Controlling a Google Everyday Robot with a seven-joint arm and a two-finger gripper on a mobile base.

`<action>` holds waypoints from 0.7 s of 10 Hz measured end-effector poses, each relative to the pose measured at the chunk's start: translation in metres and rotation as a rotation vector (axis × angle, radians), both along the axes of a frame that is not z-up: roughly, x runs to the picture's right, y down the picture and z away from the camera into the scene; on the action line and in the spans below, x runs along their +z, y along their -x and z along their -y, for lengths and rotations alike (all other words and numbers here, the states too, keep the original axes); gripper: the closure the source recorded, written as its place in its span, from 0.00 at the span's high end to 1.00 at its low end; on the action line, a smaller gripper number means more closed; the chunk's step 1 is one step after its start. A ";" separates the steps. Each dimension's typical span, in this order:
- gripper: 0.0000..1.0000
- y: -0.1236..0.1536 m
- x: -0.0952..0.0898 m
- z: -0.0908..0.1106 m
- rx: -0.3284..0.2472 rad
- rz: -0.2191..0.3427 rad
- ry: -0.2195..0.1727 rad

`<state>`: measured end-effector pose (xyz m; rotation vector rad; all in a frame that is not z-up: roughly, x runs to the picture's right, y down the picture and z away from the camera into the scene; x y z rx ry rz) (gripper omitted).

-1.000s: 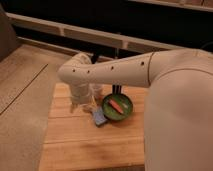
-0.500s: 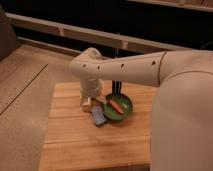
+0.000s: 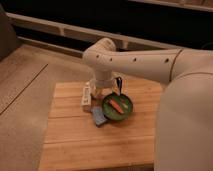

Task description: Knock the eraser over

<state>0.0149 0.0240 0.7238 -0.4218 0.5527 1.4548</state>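
Note:
The eraser [image 3: 86, 97] is a long, narrow white bar on the wooden table [image 3: 75, 140], left of the green bowl [image 3: 119, 107]. It runs from far to near, and I cannot tell whether it stands on an edge or lies flat. My gripper [image 3: 101, 89] hangs below the white arm [image 3: 135, 62], just right of the eraser's far end. I cannot tell whether it touches the eraser.
The green bowl holds an orange piece [image 3: 116, 106]. A blue-grey pad [image 3: 98, 117] lies at the bowl's near left. A dark object [image 3: 120, 83] is behind the bowl. The floor [image 3: 22, 95] drops away left of the table. A rail [image 3: 60, 27] runs behind.
The arm has swung to the right and its elbow now sits above the back of the table. The white bar shows more fully to the left of the gripper.

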 end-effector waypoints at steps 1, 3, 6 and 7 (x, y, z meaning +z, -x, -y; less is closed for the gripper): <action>0.65 -0.002 0.000 0.000 0.001 -0.004 0.002; 0.65 0.003 0.000 0.000 -0.001 0.004 0.000; 0.65 -0.005 0.015 -0.005 -0.004 -0.009 0.019; 0.65 -0.017 0.025 -0.007 -0.004 -0.018 0.028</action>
